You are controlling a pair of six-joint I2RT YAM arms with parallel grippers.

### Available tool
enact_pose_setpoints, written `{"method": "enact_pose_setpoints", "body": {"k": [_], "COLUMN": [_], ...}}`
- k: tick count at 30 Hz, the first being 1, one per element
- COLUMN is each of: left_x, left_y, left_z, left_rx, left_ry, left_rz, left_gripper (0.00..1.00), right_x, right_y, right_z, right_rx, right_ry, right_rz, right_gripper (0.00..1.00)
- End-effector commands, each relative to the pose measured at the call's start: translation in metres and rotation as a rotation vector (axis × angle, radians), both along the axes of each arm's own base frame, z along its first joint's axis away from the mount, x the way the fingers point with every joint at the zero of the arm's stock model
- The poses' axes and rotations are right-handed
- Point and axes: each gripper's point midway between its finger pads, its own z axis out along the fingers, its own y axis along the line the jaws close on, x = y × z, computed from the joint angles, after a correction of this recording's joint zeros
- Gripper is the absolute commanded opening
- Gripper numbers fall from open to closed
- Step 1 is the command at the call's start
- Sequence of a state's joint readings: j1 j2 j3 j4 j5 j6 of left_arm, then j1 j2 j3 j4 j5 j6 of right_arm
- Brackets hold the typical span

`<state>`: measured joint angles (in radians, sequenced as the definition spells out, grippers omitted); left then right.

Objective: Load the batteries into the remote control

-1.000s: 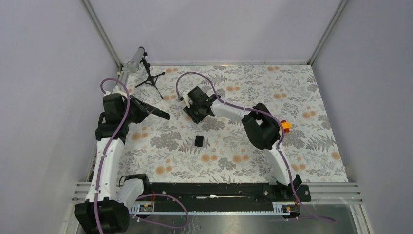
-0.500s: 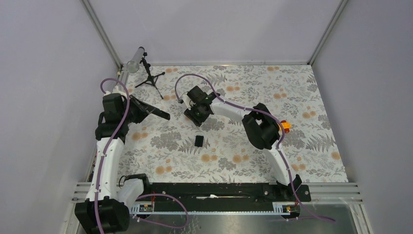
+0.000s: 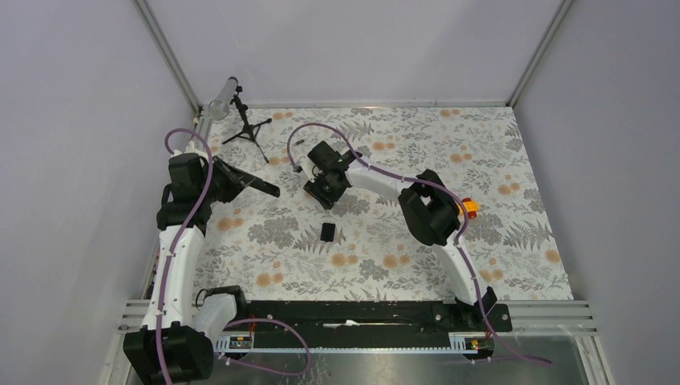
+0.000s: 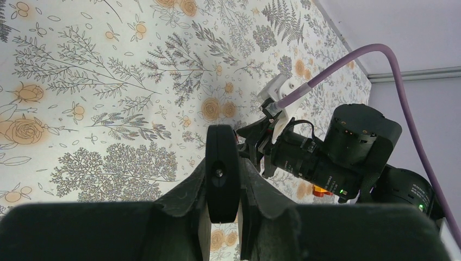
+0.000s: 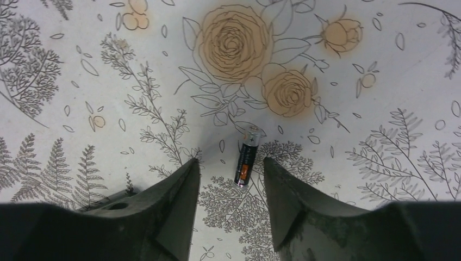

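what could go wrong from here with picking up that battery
1. The battery lies on the cloth between the open fingers of the right gripper, nearer one finger; that finger may touch first and roll it away.
2. It is slim and round, so it might slip or twist as the jaws close.
3. The left gripper holds the remote control with much of it sticking out; pressing a battery in could lever it loose.

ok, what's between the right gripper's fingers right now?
One battery, lying flat on the floral cloth, framed by the open right gripper; neither finger seems to touch it. Seen in the right wrist view.
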<state>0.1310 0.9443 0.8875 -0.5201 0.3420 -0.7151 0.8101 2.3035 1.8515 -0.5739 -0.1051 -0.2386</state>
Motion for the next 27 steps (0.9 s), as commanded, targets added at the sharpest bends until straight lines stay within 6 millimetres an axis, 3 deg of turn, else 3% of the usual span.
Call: {"method": "enact_pose_setpoints", "body": {"k": [1, 5, 9, 12, 17, 18, 20, 23, 27], "left_x": [0.006, 0.006, 0.007, 0.006, 0.005, 0.004, 0.003, 0.0, -0.004], "left_y": [0.001, 0.002, 0.006, 0.009, 0.009, 0.009, 0.01, 0.01, 0.013], "left_z": [0.016, 0.016, 0.022, 0.025, 0.025, 0.024, 0.023, 0.02, 0.018], "left_rx": [0.002, 0.012, 0.032, 0.047, 0.043, 0.042, 0.042, 0.048, 0.062], "left_ry": [-0.075, -0.075, -0.083, -0.088, -0.079, -0.075, -0.067, -0.053, -0.039], "left_rz": [-0.005, -0.002, 0.009, 0.019, 0.025, 0.026, 0.028, 0.029, 0.038], "left_gripper": [0.0, 0.0, 0.0, 0.0, 0.0, 0.0, 0.0, 0.0, 0.0], "right_x": [0.019, 0.05, 0.103, 0.132, 0.164, 0.172, 0.183, 0.194, 0.208], "right_y": [0.004, 0.015, 0.021, 0.04, 0.094, 0.102, 0.115, 0.129, 0.13], "right_z": [0.015, 0.052, 0.102, 0.12, 0.123, 0.106, 0.107, 0.111, 0.107], "right_rx": [0.026, 0.217, 0.457, 0.627, 0.862, 0.883, 0.98, 1.155, 1.303], "right_ry": [-0.046, -0.062, -0.042, 0.026, 0.171, 0.206, 0.25, 0.304, 0.278], "right_rz": [-0.053, -0.198, -0.395, -0.484, -0.508, -0.545, -0.576, -0.621, -0.66], "right_gripper": [0.59, 0.7, 0.68, 0.62, 0.55, 0.54, 0.54, 0.54, 0.55]}}
